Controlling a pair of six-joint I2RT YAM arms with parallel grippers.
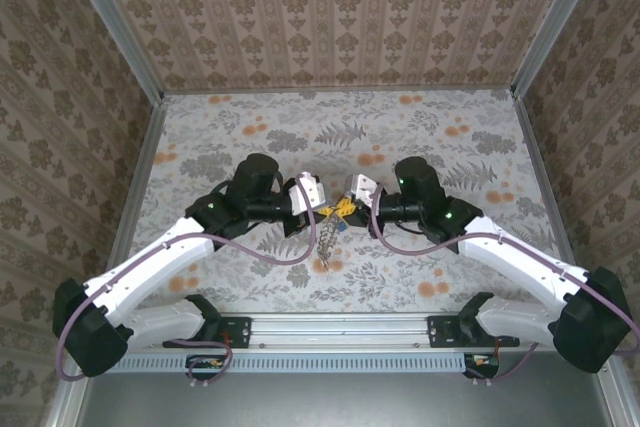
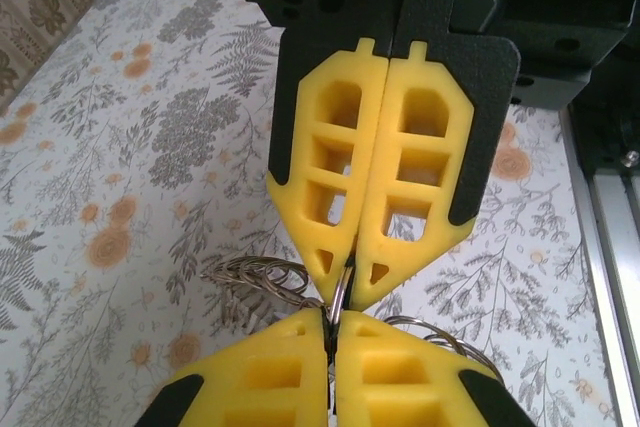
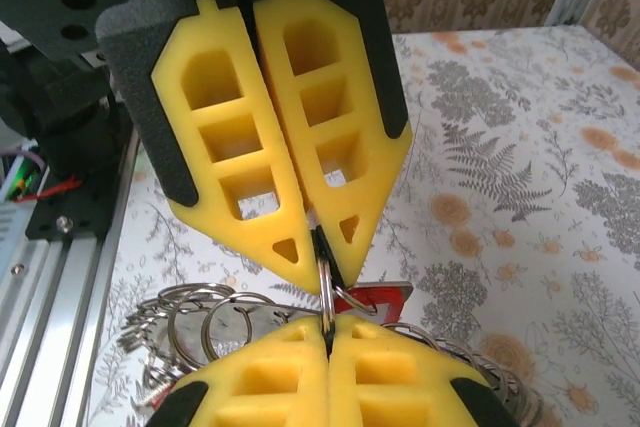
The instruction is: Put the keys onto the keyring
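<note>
My two grippers meet tip to tip over the middle of the table. The keyring [image 3: 324, 282] is a thin steel loop standing on edge between them. My left gripper [image 2: 332, 335] is shut on one side of the loop, and my right gripper [image 3: 327, 335] is shut on the other. From above, the left gripper [image 1: 328, 212] and the right gripper [image 1: 348, 207] touch, with a bunch of metal bits and keys [image 1: 324, 239] hanging below. A red key tag [image 3: 388, 297] hangs on a small ring just behind the loop. Further small rings [image 2: 250, 277] fan out beside the fingers.
The flowered tabletop [image 1: 450, 147] stretches out behind and to both sides of the grippers. Patterned walls [image 1: 330, 7] enclose it at the back and sides. An aluminium rail [image 1: 340, 327] with the arm bases runs along the near edge.
</note>
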